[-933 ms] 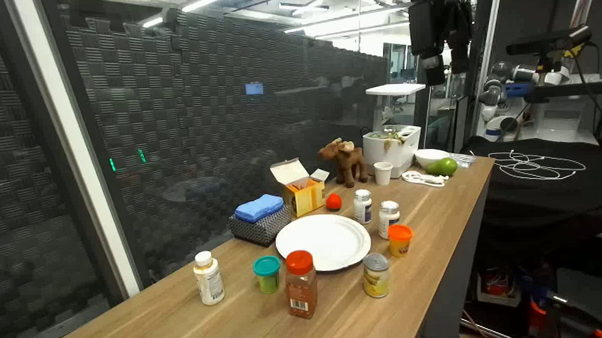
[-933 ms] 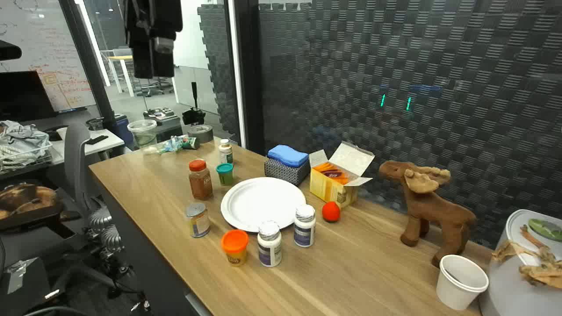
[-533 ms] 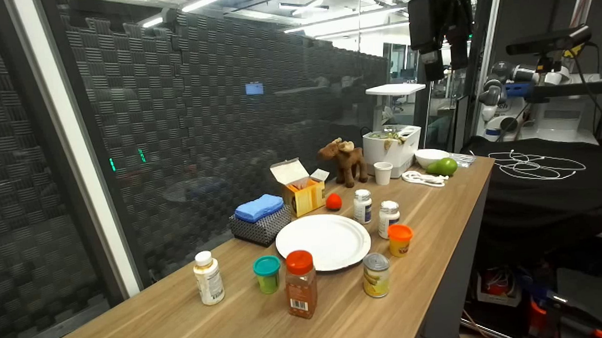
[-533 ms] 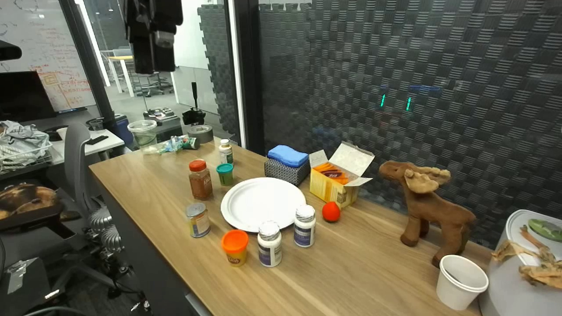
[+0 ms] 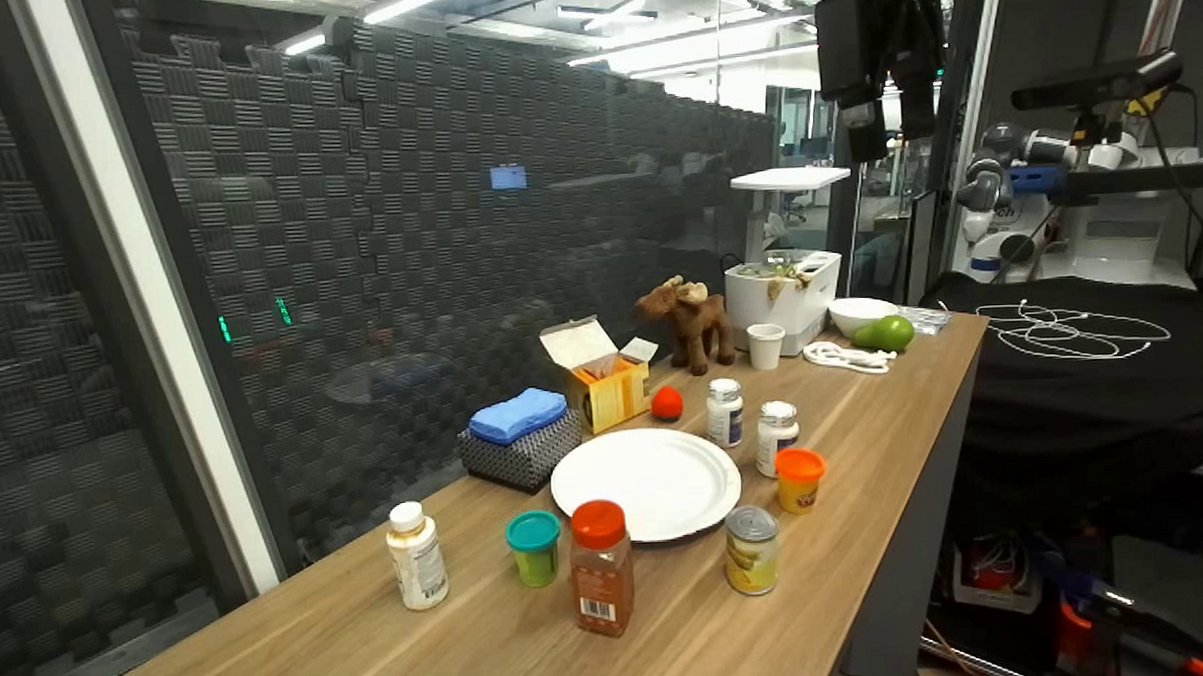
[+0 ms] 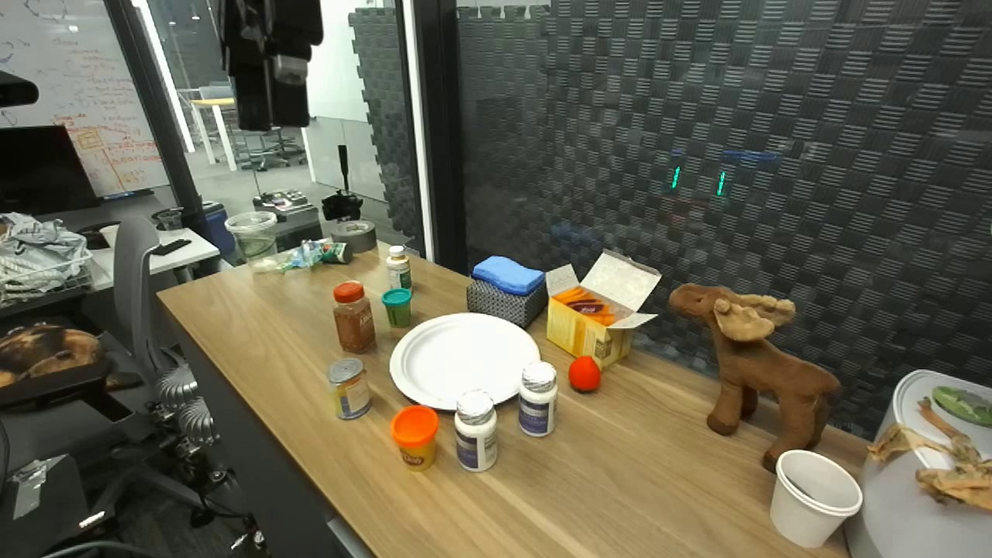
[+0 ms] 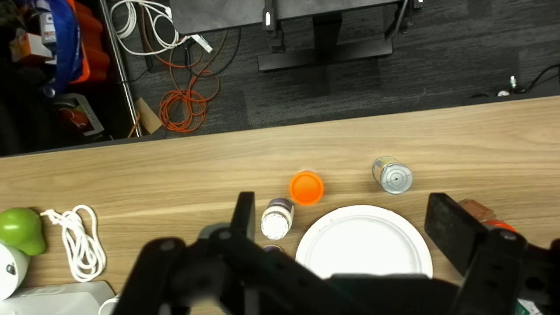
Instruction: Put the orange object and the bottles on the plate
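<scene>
"While holding the black two-fingered hand [image 7: 340,210] high over the wood-grained surface [image 6: 542,504], gripping anything?"

"Gripping nothing; hovering with both fingers [image 7: 453,232] set wide apart."

"Probably going next for the small round orange-lidded tub [image 6: 415,439]. Standing which way from the hand?"

"Standing upright, well below the hand, near the rim of the round plain white plate [image 6: 465,356] but outside it. Showing in the wrist view between the fingers and slightly beyond their tips, closer to that view's left fingertip."

"Expecting trouble on the way down?"

"Possibly risking a knock against the white purple-labelled plastic bottle [image 6: 476,442], standing just beside the tub on that same fingertip's side. Needing care too around a matching second bottle [image 6: 538,403], just beside the plate."

"And watching the red-orange ball [image 6: 584,373]?"

"Hardly: sitting beyond the second bottle, well apart from the tub."
</scene>
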Robot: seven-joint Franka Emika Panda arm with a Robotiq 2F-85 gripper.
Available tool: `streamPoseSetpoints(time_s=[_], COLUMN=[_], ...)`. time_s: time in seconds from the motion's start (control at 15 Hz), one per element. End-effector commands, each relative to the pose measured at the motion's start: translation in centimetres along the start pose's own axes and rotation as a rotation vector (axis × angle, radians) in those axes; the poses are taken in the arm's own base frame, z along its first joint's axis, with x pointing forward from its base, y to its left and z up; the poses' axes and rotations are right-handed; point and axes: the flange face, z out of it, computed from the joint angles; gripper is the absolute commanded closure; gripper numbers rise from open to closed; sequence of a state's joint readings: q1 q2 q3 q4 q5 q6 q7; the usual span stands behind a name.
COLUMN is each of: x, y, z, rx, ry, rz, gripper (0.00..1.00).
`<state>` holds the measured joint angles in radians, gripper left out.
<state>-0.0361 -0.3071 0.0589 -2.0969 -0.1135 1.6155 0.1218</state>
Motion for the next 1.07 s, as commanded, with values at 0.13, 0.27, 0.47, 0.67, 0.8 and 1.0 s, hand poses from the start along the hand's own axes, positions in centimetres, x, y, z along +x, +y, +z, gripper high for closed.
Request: streamPoseSetpoints(time_s=[0.13,0.27,0.47,0.67,0.8,1.0], x=[4.1,6.7,11.6,15.5,17.9,20.7], y=[-2.3,-2.8,-2.9,-2.3,-1.3,-0.1], z=[-2.4,-3.5,-3.6,-1.6,0.4,2.9], rx=[-0.008,-0.005,0.034,0.028,0.026,0.037], ry=[0.023,0.069,0.18,0.205,0.192,0.179], rz=[0.037,0.054,0.063,0.043,0.045,0.034], gripper=[0.0,0.0,0.0,0.0,0.0,0.0])
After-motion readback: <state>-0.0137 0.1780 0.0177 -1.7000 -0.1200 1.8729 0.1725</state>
